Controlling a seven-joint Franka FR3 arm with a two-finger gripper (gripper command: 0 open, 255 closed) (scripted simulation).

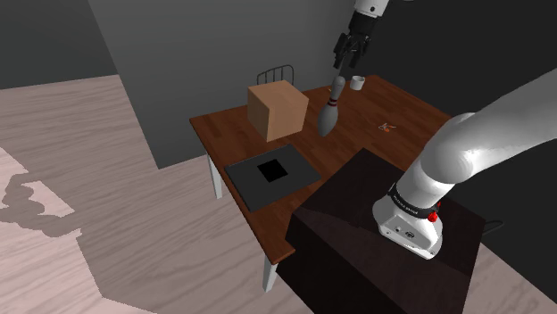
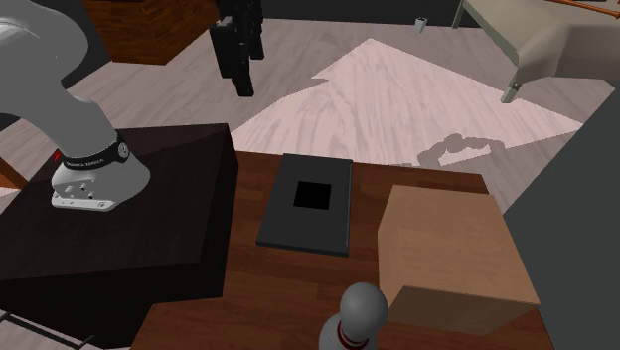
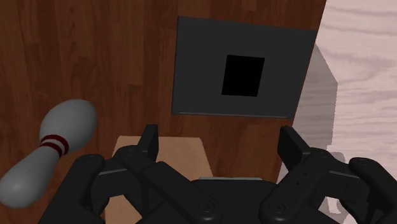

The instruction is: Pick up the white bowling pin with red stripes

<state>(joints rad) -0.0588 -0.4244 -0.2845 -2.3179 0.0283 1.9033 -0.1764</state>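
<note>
Room: pale plank floor (image 1: 116, 205) and dark grey walls (image 1: 187, 62). A dark brown wood worktop (image 1: 406, 111) stood on white legs. The black stand (image 1: 348, 232) sat close against its near edge.

Arm: it rose from the stand and arched over the worktop. The hand (image 1: 346, 61) pointed downward and hung well above the surface. Its fingers (image 3: 149, 140) were apart, with nothing clasped between them.

On the worktop:
- A tan box (image 1: 277, 109), the biggest item.
- A flat dark grey slab (image 1: 270, 174) with a black square at its middle, lying near the box on the stand's side.
- The bowling pin (image 1: 328, 111), greyish white with red stripes at the neck, standing upright just beside the box. It was below the hand, off to one side of the fingers, and untouched.
- A dark chair back (image 1: 275, 73) showing behind the box.
- A small white thing (image 1: 358, 84) at the far edge, possibly a cup.
- A tiny orange item (image 1: 386, 128) alone on bare wood, too small to name.
</note>
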